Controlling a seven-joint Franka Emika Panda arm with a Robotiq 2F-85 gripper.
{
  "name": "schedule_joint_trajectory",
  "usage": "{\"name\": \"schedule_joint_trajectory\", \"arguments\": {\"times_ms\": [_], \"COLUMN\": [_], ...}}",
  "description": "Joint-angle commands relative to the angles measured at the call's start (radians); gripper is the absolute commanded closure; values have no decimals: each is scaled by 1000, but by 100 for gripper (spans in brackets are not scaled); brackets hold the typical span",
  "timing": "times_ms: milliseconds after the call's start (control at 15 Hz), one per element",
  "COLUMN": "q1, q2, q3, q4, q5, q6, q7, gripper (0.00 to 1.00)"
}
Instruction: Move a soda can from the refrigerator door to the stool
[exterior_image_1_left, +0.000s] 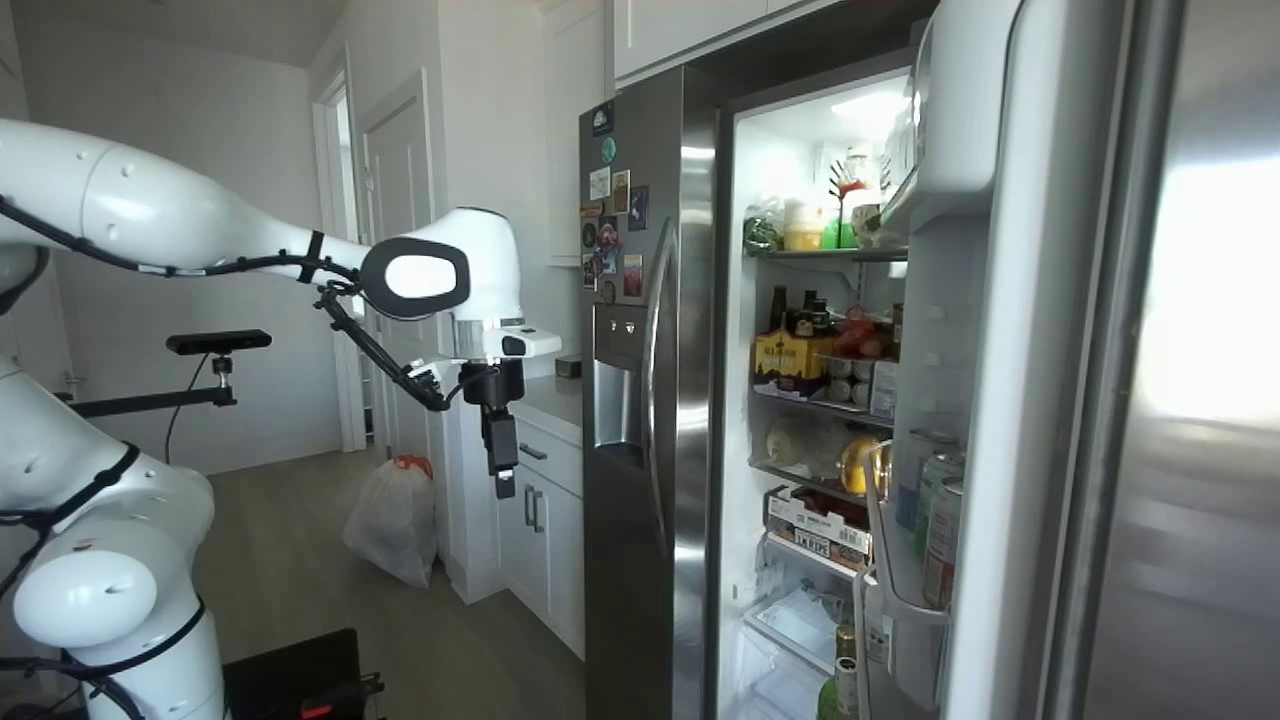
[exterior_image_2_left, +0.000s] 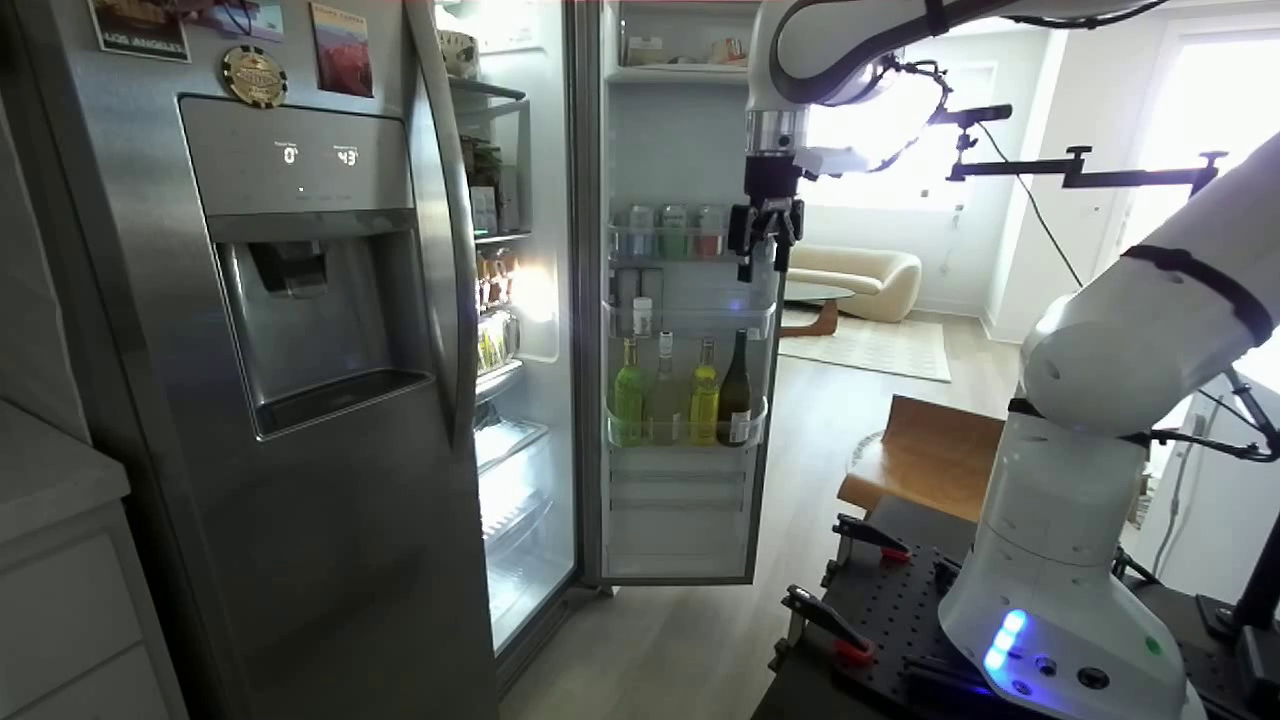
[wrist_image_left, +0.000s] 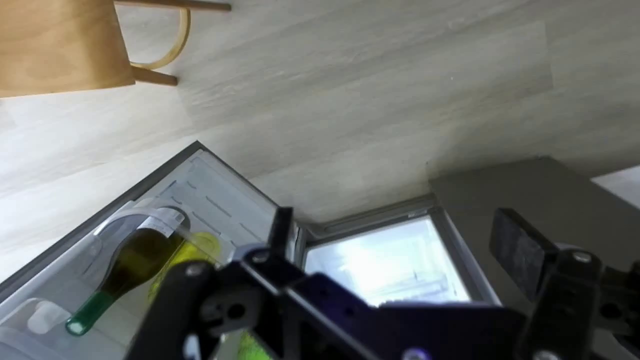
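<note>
On the refrigerator door (exterior_image_2_left: 680, 525) stands a soda can (exterior_image_2_left: 641, 226); end effector (exterior_image_2_left: 764, 264) apart.

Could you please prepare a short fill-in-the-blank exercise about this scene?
The refrigerator door stands wide ____.
In the wrist view, the gripper holds ____.
In an exterior view, the door's soda cans sit ____ its tall bottles.
The stool shows in the wrist view's upper ____ corner.
Missing words: open; nothing; above; left.

The arm (exterior_image_1_left: 200, 210) is white, the hand (exterior_image_2_left: 763, 264) black, the bottle carton (exterior_image_1_left: 790, 355) mostly yellow, the floor (wrist_image_left: 340, 110) wood-grained grey.
</note>
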Motion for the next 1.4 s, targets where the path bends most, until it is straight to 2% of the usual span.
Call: {"name": "schedule_joint_trajectory", "arguments": {"times_ms": [0,333,600,800,1067,1200,1333], "q1": [-50,-133,-229,-341,-460,-484,-470], "q2": [42,95,146,197,260,290,320], "q3": [12,39,92,157,213,214,184], "q4": [23,28,38,65,125,160,193], "q5": [18,-15,-77,-193,-410,-527,-633], "q6": [151,408,592,696,744,741,739], "q7": [112,287,462,638,890,1010,1105], "gripper": [0,0,0,0,0,0,0]}}
